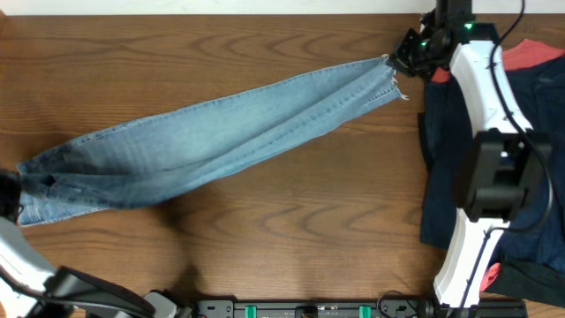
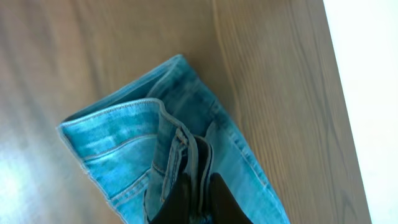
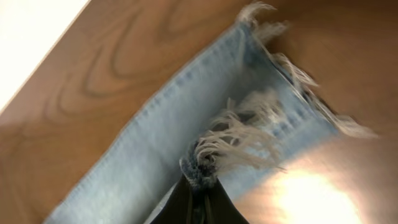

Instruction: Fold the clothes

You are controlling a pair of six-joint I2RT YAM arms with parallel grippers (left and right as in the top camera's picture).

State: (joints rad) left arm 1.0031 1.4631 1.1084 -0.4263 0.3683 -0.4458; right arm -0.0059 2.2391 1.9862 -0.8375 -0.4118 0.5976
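Spanning the gap between the two claws, the jeans [image 1: 221, 141] hang as one long band above the surface [image 1: 291, 238], with both legs stacked one on the other. The left claw [image 2: 198, 198] is pinched on the waist end. Denim layers are bunched between its fingers, and the waistband [image 2: 124, 109] fans out ahead of it. The right claw [image 3: 198, 186] is pinched on the frayed hems [image 3: 249, 130], with loose white threads spilling just ahead of its tips.

Judgement: gripping the two opposite ends pulls the band flat and straight. This prepares an end-to-end fold that would bring the hems toward the waist.

Surroundings: a pile of dark garments [image 1: 437, 177] lies just behind and beside the right claw, under its arm. A red item [image 1: 530, 53] lies farther behind it on the same side. The bare surface between the claws is free of other objects.

Caution: the hem end hangs near the dark pile, so a low sweep of the right arm could snag or drag that fabric.
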